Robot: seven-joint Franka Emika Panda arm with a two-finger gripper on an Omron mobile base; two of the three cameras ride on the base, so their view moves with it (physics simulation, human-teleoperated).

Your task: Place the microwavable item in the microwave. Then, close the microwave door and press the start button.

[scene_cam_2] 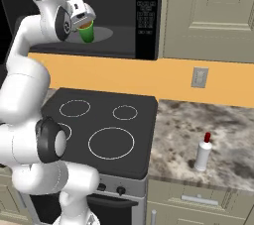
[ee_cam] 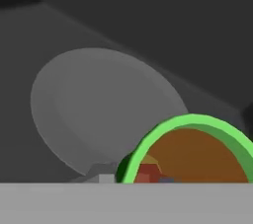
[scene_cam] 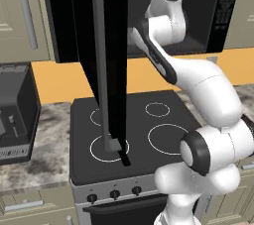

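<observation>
Reaching into the open microwave (scene_cam_2: 124, 45), our tool (scene_cam_2: 84, 22) is pinched narrow on the rim of the green cup (scene_cam_2: 87, 32), brownish contents showing. We see the cup raised inside the cavity, over the near edge of the grey turntable (ee_cam: 99, 104). Microwave door (scene_cam: 96, 55) stands swung out over the stove (scene_cam_2: 99, 130), bar handle (scene_cam: 101, 70) facing us. White bottle (scene_cam_2: 202, 153) with red cap stands on the worktop (scene_cam_2: 223, 135), well apart.
</observation>
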